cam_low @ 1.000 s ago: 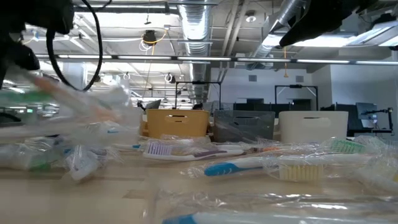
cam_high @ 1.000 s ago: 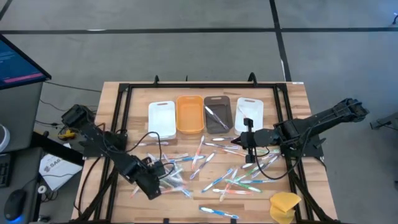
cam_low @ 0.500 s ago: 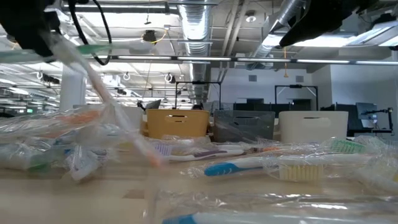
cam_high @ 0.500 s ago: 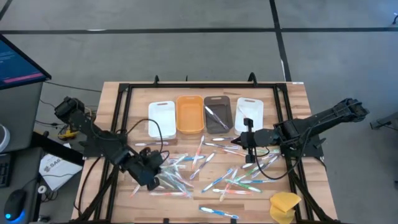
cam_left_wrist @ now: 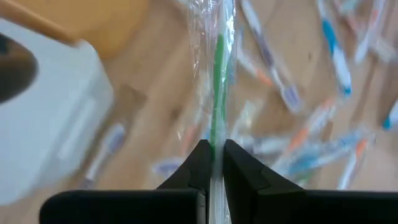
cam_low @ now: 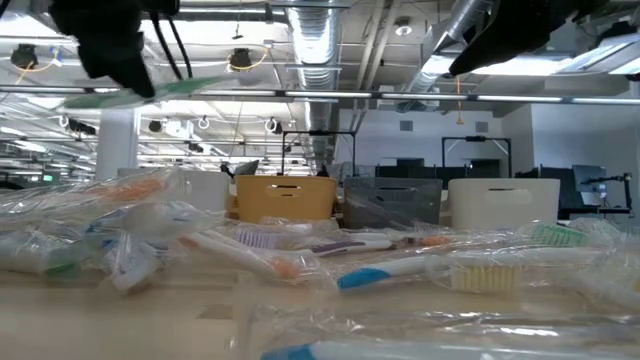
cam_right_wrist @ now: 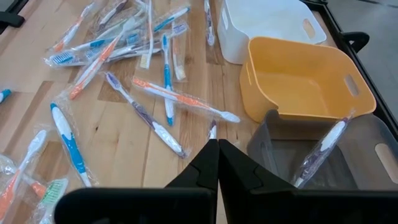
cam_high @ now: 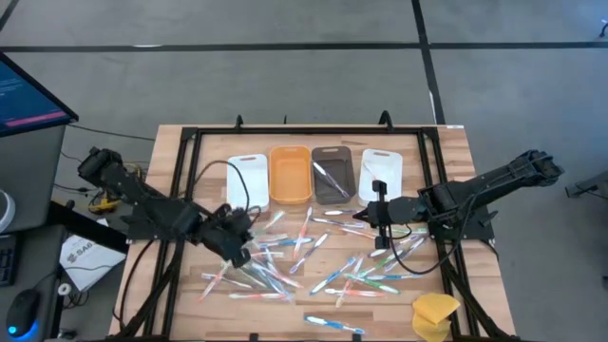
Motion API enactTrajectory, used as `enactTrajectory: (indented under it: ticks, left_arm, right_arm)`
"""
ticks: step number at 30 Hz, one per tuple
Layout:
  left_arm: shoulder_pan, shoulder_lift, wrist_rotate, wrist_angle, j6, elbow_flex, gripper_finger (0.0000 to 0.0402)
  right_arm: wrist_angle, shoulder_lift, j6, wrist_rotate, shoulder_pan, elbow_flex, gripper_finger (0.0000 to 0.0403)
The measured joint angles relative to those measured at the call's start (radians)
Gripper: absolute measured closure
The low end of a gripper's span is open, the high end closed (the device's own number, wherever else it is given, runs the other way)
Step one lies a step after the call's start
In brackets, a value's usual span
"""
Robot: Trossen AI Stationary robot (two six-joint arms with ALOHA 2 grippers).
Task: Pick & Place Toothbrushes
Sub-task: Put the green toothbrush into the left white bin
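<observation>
- On the wooden-slat tabletop (cam_high: pixel 446 152): four small rectangular bins in a row at the far side – white plastic bin (cam_high: pixel 247 180), orange plastic bin (cam_high: pixel 290 174), translucent grey bin (cam_high: pixel 332 174), second white bin (cam_high: pixel 382 171).
- Grey bin holds one wrapped toothbrush with a white handle (cam_right_wrist: pixel 323 149), leaning against its wall in the right wrist view.
- Loose pile of clear-wrapped plastic toothbrushes (cam_high: pixel 313 261) – blue, orange, green, white and purple handles – spread over the middle of the tabletop, in front of the bins.
- Left gripper (cam_high: pixel 239 237): raised above the left part of the pile, just in front of the first white bin. Jaws clamped on a green-handled toothbrush in clear wrap (cam_left_wrist: pixel 216 93); it sticks out straight ahead of the fingertips in the left wrist view.
- Low view: same green toothbrush (cam_low: pixel 150 92) hangs roughly level, well above the pile, with the gripper a dark shape at upper left.
- Right gripper (cam_high: pixel 377 215): hovers just in front of the second white bin, above the right part of the pile. Jaws fully closed, nothing between them.
- Right wrist view looks across toothbrushes towards the orange bin (cam_right_wrist: pixel 305 84) and the grey one.
- Yellow sponge-like lump (cam_high: pixel 434 313) at the near right corner of the tabletop, well apart from the bins.
</observation>
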Motion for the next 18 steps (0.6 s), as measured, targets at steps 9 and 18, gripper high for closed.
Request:
enactTrajectory:
  ticks: [9,18]
  left_arm:
    - [0.180,-0.168,-0.157,-0.036,0.093,0.002,0.0387]
    - [0.410,-0.200,-0.163,-0.036,0.191,0.002,0.0387]
  right_arm:
    - [0.005,0.000,0.000,0.000,-0.001,0.000,0.0402]
    - [0.006,0.000,-0.024,0.001,-0.003,0.000,0.0402]
